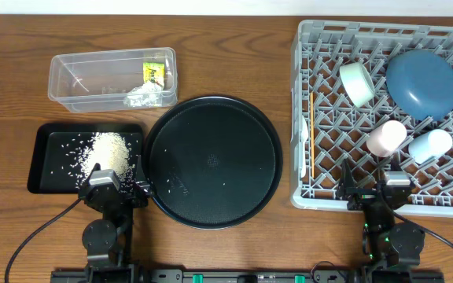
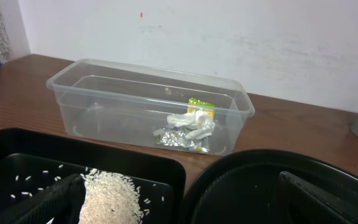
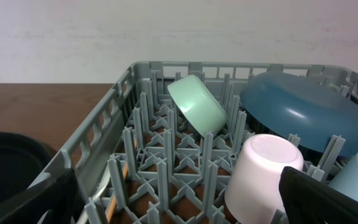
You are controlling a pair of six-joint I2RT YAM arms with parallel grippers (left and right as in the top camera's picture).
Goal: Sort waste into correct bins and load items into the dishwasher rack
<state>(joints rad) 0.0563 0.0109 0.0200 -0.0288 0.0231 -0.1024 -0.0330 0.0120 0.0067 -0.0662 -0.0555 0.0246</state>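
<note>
Rice (image 1: 110, 151) is heaped in the black rectangular bin (image 1: 36, 161). The clear bin (image 1: 112, 79) holds the yellow-green wrapper (image 1: 156, 75) and whitish scraps (image 1: 144, 96). In the rack (image 1: 301, 102) lie the dark blue bowl (image 1: 421, 82), mint bowl (image 1: 358, 82), pink cup (image 1: 388, 137), pale blue cup (image 1: 431, 145), chopstick (image 1: 311, 134) and white spoon (image 1: 300, 157). My left gripper (image 1: 112, 187) is open and empty over the black bin's near edge. My right gripper (image 1: 372, 189) is open and empty at the rack's near edge, with the pink cup (image 3: 263, 174) just ahead.
A large round black tray (image 1: 213, 161) sits between the black bin and the rack, a few rice grains on it. The clear bin (image 2: 104, 93) stands behind the black bin (image 2: 104, 149). Cables run from both grippers toward the table's near edge.
</note>
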